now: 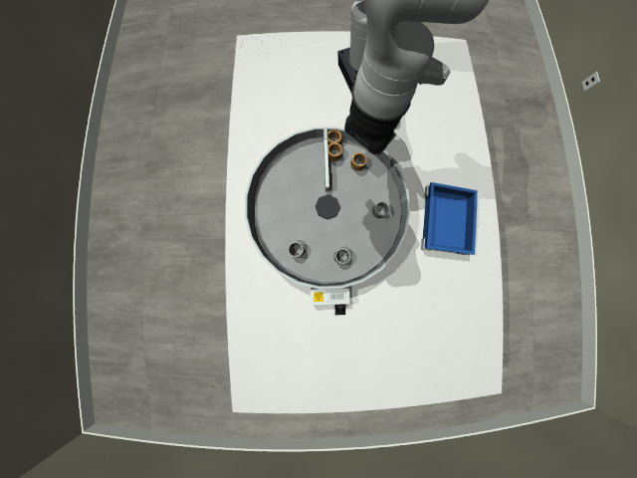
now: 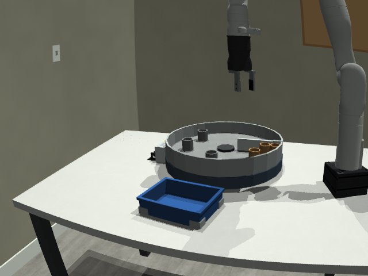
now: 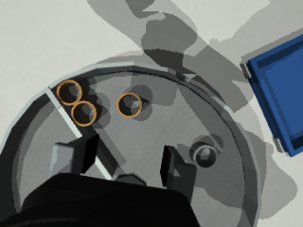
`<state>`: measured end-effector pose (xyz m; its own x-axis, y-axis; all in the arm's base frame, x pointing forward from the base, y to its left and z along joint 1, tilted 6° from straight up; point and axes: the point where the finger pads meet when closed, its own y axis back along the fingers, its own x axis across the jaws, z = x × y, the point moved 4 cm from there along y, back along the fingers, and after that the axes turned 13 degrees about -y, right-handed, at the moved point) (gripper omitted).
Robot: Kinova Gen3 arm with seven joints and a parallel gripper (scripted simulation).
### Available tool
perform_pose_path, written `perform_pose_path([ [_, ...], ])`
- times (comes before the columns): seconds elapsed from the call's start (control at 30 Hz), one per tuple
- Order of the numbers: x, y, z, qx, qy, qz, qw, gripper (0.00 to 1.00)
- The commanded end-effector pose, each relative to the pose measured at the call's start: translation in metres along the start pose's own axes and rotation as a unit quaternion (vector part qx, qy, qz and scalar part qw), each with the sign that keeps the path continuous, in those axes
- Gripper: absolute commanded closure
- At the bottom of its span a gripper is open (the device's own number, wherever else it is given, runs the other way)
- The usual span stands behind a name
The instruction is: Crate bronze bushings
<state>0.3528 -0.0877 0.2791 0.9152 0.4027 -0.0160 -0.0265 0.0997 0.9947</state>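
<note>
The round grey turning table holds three bronze bushings and three steel ones. Two bronze bushings sit against the white divider bar; a third bronze bushing stands apart to their right, and it also shows in the wrist view. Steel bushings stand at the right, front and front left. My gripper is open and empty, high above the table's back right part. The blue crate is empty, right of the table.
The arm's black base stands on the white table behind the turning table. A small control box with a yellow label sits at the turning table's front edge. A dark hub marks its centre.
</note>
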Motion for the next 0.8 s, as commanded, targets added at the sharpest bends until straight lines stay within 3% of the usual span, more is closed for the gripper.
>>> perform_pose_path([
  [0.0, -0.021, -0.008, 0.003, 0.003, -0.011, -0.005, 1.000, 0.00],
  [0.37, -0.021, -0.008, 0.003, 0.003, -0.011, -0.005, 1.000, 0.00],
  [0.53, -0.061, -0.036, 0.011, 0.003, -0.011, -0.006, 1.000, 0.00],
  [0.77, -0.061, -0.036, 0.011, 0.003, -0.011, -0.006, 1.000, 0.00],
])
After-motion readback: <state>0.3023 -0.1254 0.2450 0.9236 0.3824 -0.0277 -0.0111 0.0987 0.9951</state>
